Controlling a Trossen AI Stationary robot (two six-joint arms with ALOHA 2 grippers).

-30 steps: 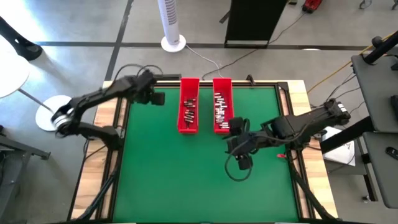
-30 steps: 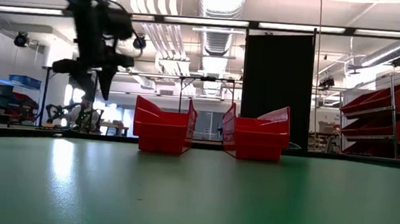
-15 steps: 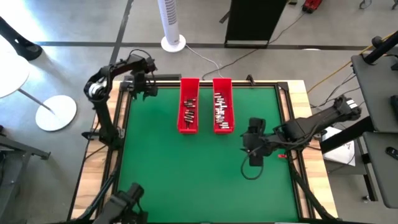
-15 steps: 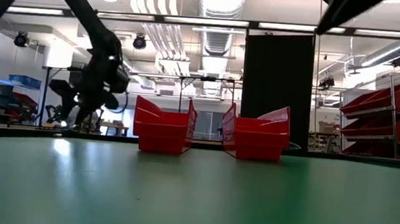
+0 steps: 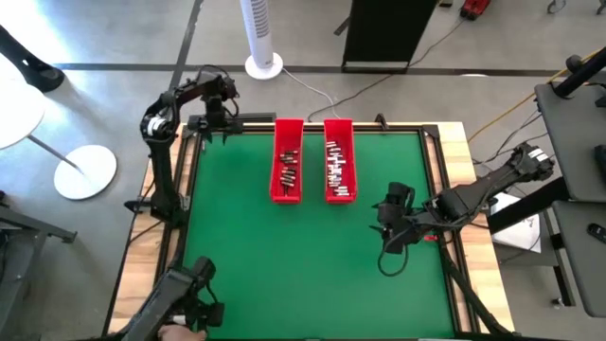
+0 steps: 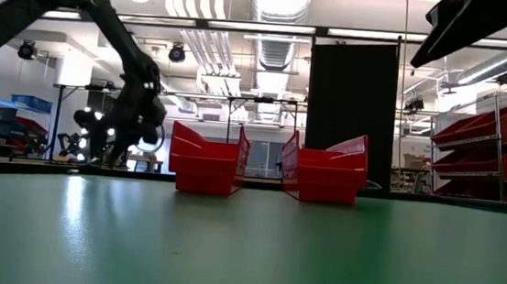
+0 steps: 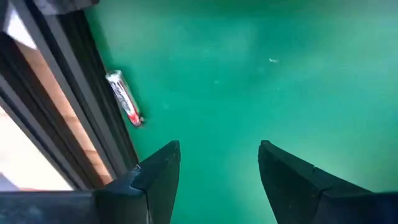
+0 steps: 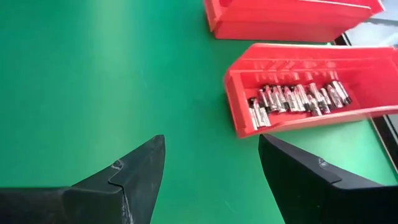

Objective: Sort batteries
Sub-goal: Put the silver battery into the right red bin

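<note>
Green desk [image 5: 284,256]: left claw [image 7: 217,168] hangs open, empty, above a stray battery [image 7: 124,98] hugging the edge; a nudge could lose it.

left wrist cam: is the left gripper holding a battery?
No. The left gripper is open and empty over the green mat; one stray battery lies apart by the table edge.

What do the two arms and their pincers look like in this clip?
Both arms are dark, jointed and slim, with black cables looping beside them. The left pincer and the right pincer each have two matte black, wedge-shaped fingers tapering to blunt tips. No markings are visible on them.
</note>
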